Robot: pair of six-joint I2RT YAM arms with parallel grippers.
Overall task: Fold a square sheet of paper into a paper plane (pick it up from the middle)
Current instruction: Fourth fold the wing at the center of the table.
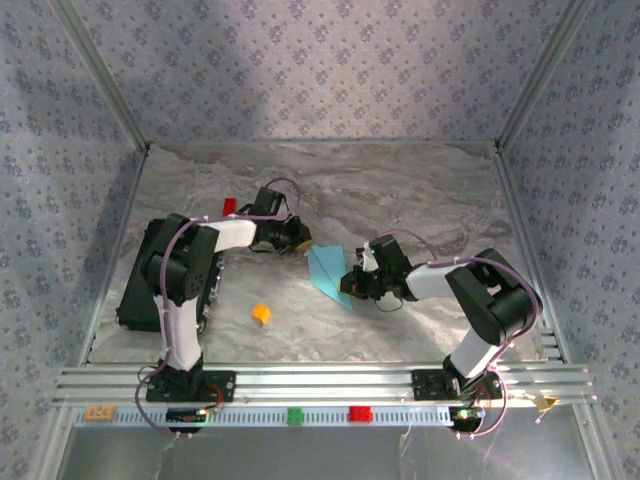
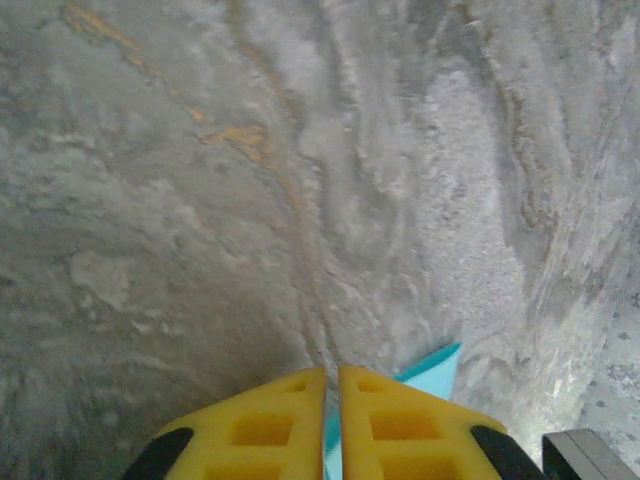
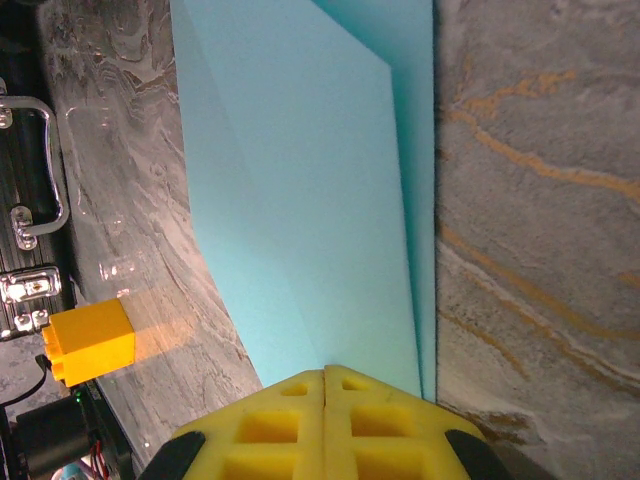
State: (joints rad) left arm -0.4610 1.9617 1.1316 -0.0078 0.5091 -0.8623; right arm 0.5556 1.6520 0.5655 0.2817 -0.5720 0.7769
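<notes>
A thin light-blue sheet of paper (image 1: 325, 270), folded into a creased shape with a sharp tip, lies on the grey marbled table (image 1: 420, 200) close to its middle, a little toward the right edge, with the tip aimed at the near edge. The left gripper (image 1: 297, 238) is at the sheet's far-left corner. In the left wrist view its yellow foam pads (image 2: 270, 425) are almost together, with a thin sliver of the blue paper showing in the gap between them, and one paper corner pokes out to the right of them. The right gripper (image 1: 352, 283) is at the sheet's right side near the tip. In the right wrist view its yellow pads (image 3: 385, 425) are pressed fully together with no gap, their tips over the near end of the paper; whether they press on it cannot be told. That view also shows the layered folds running away from the pads, which the overhead view does not resolve. A small orange block (image 1: 261, 314) sits toward the near edge, left of the sheet and apart from it. A black rectangular slab (image 1: 140, 290) lies by the left edge, and a small red block (image 1: 229, 206) sits beyond the left arm. On the metal rail (image 1: 400, 378) along the near edge are a green block (image 1: 296, 415), a red rail block (image 1: 359, 413) and a tan tag (image 1: 98, 411) whose marks are too small to read.
</notes>
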